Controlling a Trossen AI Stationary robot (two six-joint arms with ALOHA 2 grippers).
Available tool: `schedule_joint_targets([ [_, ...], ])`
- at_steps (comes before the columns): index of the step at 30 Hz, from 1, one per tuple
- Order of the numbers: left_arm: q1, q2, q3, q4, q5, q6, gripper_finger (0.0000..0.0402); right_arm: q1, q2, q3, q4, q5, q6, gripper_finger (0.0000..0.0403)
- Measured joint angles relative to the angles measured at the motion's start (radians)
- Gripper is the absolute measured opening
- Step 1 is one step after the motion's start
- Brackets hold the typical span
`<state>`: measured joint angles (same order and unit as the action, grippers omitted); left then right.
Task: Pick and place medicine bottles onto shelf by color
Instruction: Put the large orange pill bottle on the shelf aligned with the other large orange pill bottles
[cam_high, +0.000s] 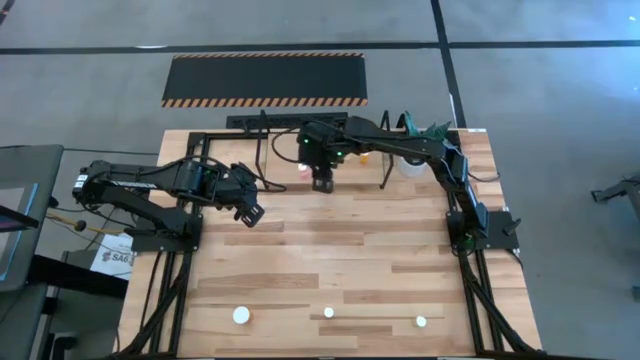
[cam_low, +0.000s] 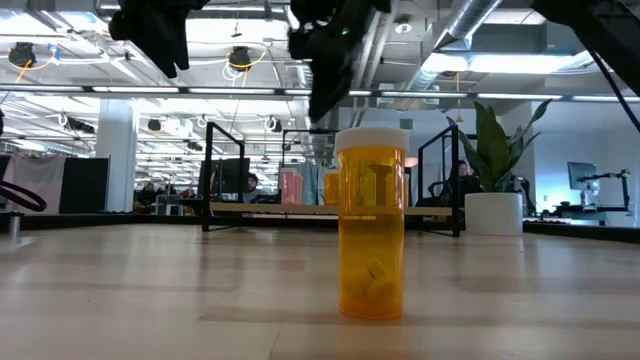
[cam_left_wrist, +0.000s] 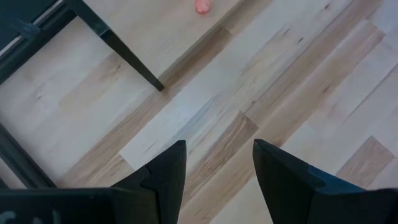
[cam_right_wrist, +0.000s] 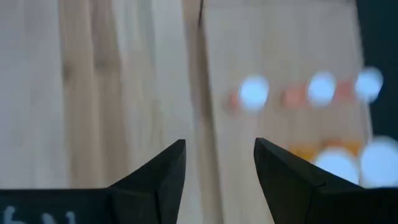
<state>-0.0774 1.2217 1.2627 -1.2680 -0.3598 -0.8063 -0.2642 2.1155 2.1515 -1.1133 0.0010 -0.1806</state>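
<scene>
Bright even overhead light, soft faint shadows, right wrist view badly blurred — distant caps mere glowing blobs

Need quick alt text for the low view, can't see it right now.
An orange bottle with a white cap stands upright on the table, close to the camera. Behind it are the shelf and a potted plant.

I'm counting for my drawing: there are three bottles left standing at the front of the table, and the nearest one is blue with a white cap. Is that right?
Not quite. The nearest bottle is orange, not blue, as the low view shows. The rest holds: it has a white cap, and the high view shows three white caps along the table's front edge.
</scene>
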Motion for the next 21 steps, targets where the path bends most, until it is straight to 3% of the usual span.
schedule_joint_targets([
  [7,0.0,0.0,0.0,0.033,0.015,0.02,0.0174,0.047,-0.014,0.099,-0.284,-0.002,0.015,0.0212],
  [14,-0.033,0.011,0.0,0.102,0.034,0.005,0.0174,0.099,-0.149,0.096,-0.464,-0.003,0.069,0.0213],
  [18,-0.08,0.035,0.0,0.159,0.042,-0.048,0.0174,0.134,-0.309,-0.031,-0.424,-0.005,0.137,0.0208],
  [21,-0.144,0.064,0.001,0.198,0.088,-0.113,0.0174,0.165,-0.477,-0.251,-0.348,0.013,0.217,0.0204],
])
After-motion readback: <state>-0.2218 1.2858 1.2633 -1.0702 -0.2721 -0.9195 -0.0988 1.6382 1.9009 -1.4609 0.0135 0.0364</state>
